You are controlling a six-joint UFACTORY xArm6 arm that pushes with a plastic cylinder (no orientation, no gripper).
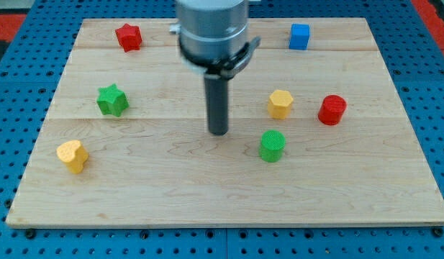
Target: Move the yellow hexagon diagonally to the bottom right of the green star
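I carry no pincer here, only a straight dark rod, so there is nothing spread, pressed together or pinching; my tip (219,132) rests on the table (229,194) near its middle, touching no block. The yellow hexagon (280,103) stands to the view's right of my tip and slightly higher, apart from it. The green star (112,100) lies well to the view's left of my tip, at about the hexagon's height, so the two are well apart with my rod between them. Just beside the hexagon, on its right, stands a red cylinder (332,109). A green cylinder (272,146) sits below the hexagon and to the lower right of my tip, near it but clear of it. A yellow heart-like block (72,155) lies toward the view's lower left, below the green star. Along the view's top edge stand a red star (128,37) on the left and a blue cube (299,36) on the right.
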